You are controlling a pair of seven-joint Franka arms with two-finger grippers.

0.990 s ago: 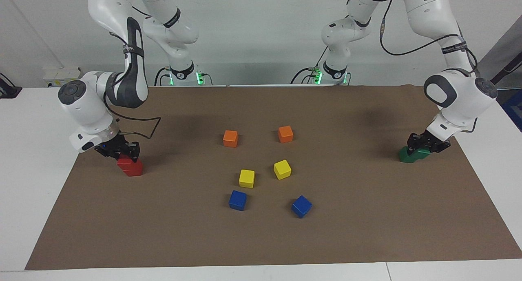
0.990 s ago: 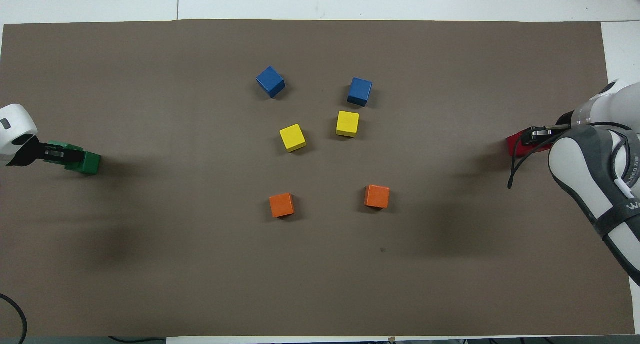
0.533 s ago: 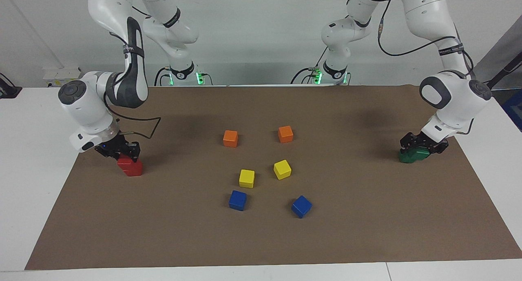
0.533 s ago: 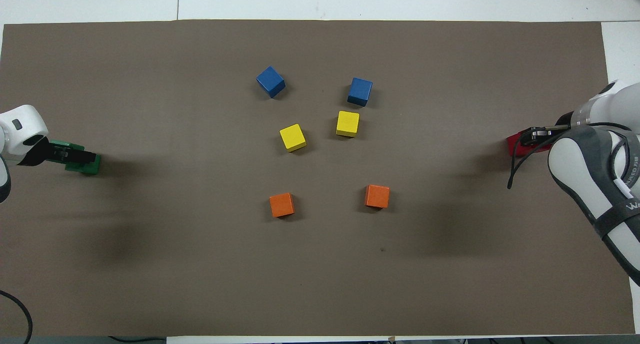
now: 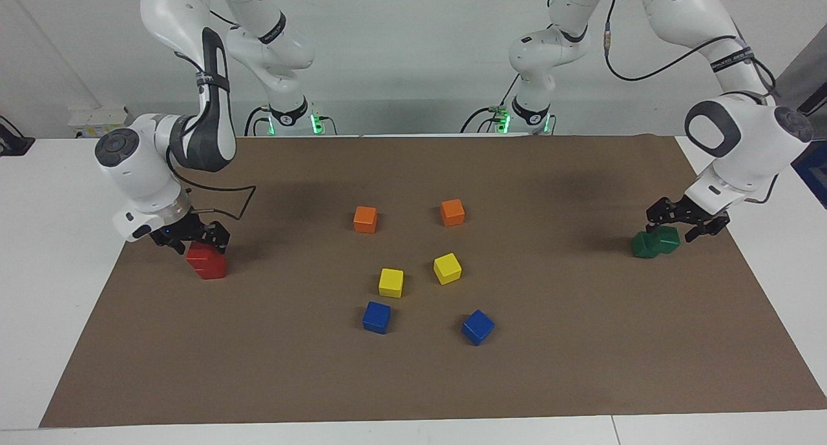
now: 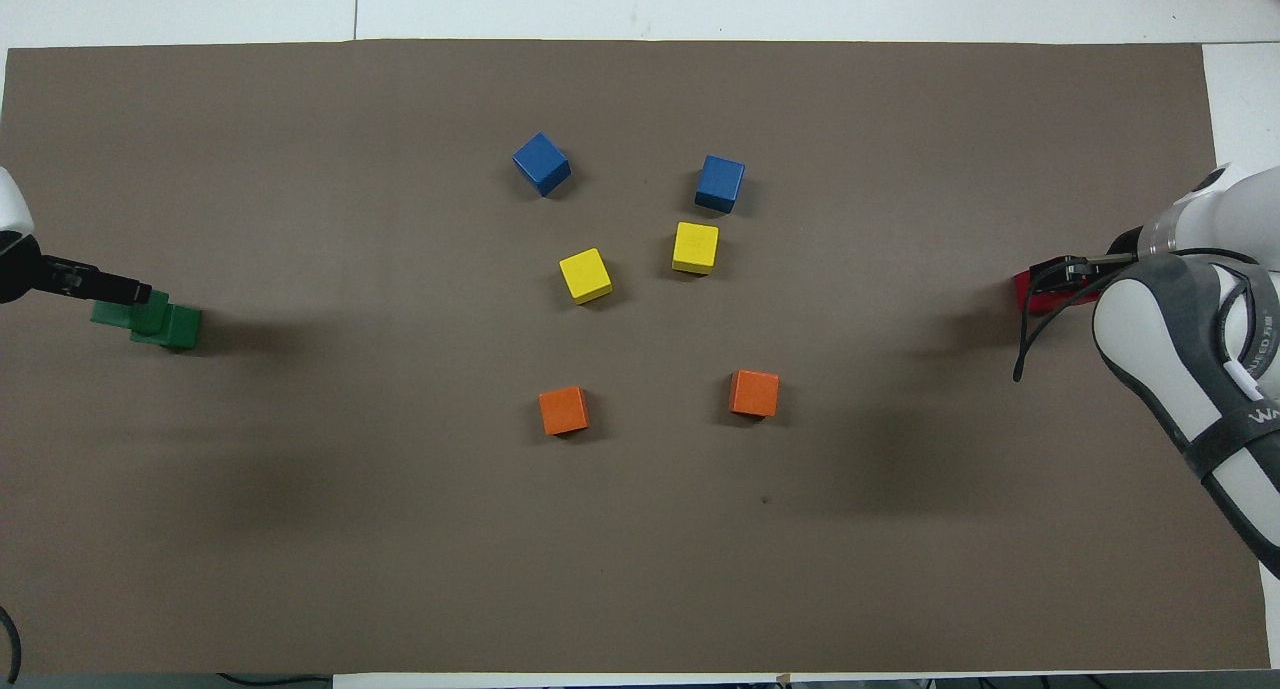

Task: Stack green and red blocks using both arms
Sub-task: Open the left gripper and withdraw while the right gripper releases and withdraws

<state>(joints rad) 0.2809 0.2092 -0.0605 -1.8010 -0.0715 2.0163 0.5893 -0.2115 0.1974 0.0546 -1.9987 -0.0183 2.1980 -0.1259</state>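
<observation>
1. I see my left gripper (image 5: 686, 219) hanging just above the green blocks (image 5: 655, 243) at the left arm's end of the brown mat (image 5: 581, 367), fingers spread wide with nothing between them.
2. The green pair sits one on the other, the upper cube skewed and shifted off the lower one, so the stack looks untidy. In the overhead view the green blocks (image 6: 150, 319) show as two overlapping squares partly covered by the left gripper (image 6: 130, 291).
3. My right gripper (image 5: 191, 236) is at the right arm's end of the mat, right over the red blocks (image 5: 207, 262), fingers parted and gripping nothing.
4. From the facing camera the red stack reads as one cube on another, fairly square. From overhead only an edge of the red blocks (image 6: 1030, 294) shows under the right gripper (image 6: 1062, 272).
5. In mid-mat lie two orange cubes (image 5: 365, 219) nearest the robots, two yellow cubes (image 5: 391, 282) farther out, and two blue cubes (image 5: 376, 317) farthest.
</observation>
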